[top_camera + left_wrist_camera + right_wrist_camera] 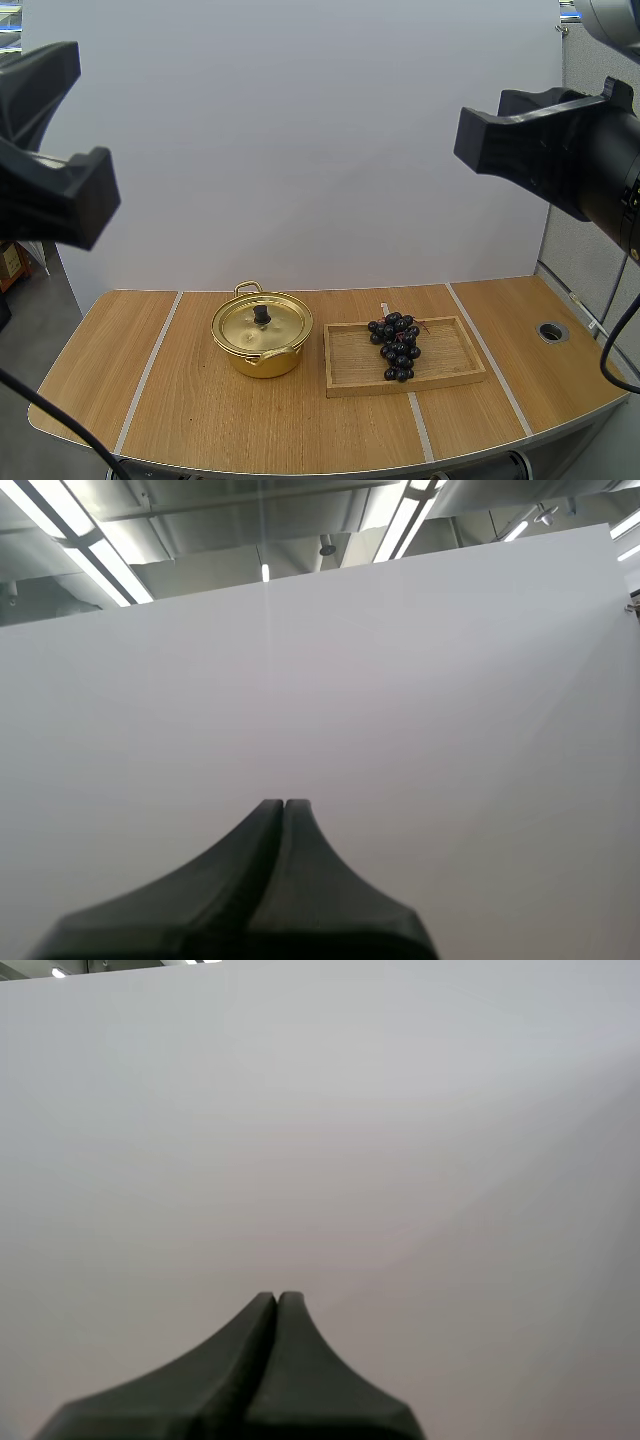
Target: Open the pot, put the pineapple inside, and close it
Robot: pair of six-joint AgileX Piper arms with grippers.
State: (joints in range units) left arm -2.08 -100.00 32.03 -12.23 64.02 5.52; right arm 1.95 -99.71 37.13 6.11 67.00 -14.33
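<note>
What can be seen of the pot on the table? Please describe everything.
The pot looks like shiny golden metal, round, with a loop handle at its far side. Its lid is on, with a black knob in the middle. It stands upright on the wooden table, beside the tray but apart from it; nothing else touches it.

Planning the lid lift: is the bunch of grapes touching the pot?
Apart. The high view shows the grapes lying on the wooden tray, with bare tray floor between them and the pot.
</note>
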